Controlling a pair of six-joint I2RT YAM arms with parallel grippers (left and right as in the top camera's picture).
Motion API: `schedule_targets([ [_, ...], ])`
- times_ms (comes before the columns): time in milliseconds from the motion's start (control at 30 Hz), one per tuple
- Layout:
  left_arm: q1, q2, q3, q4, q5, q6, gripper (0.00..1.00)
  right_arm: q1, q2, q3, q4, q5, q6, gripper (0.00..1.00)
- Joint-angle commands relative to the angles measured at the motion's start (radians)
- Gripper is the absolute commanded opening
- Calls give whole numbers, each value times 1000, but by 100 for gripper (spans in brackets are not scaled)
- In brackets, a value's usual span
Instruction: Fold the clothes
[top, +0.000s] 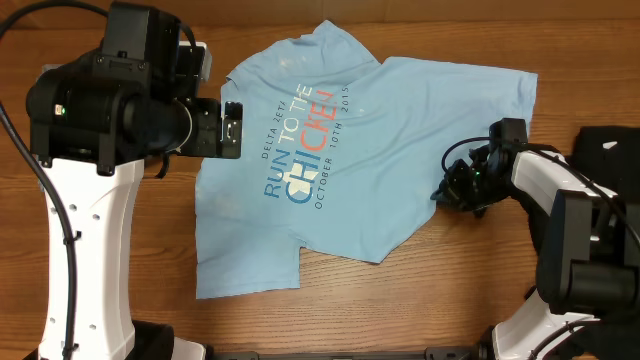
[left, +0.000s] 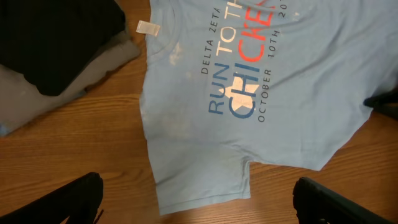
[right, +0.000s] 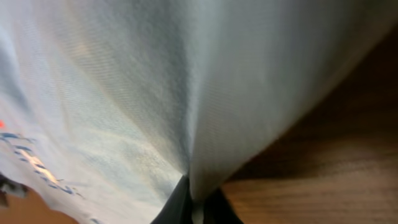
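The light blue T-shirt (top: 370, 150) lies spread out, lettering up, across the middle of the table (top: 420, 300). The right gripper (top: 455, 188) sits at the shirt's right edge, its jaws pinched tight on a ridge of the cloth (the fabric puckers there). The left gripper (top: 228, 128) hovers over the shirt's left edge, jaws wide, holding nothing.

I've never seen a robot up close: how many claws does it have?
2. The left gripper hangs open over the left edge of the T-shirt; the right gripper is shut on its right edge. None seem hidden.
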Motion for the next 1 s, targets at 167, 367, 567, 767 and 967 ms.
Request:
schedule_targets([
  [167, -2, 9, 9, 2, -10, 15, 100, 58, -58, 331, -338, 94, -39, 4],
  [367, -2, 9, 9, 0, -4, 15, 100, 293, -38, 393, 92, 44, 55, 59],
  [567, -2, 9, 9, -2, -2, 11, 100, 348, -31, 394, 2, 265, 32, 73],
  [767, -2, 9, 9, 0, -2, 12, 100, 202, -31, 376, -179, 348, 5, 67],
  [967, -2, 9, 9, 0, -2, 12, 100, 157, -29, 273, -43, 285, -17, 65],
])
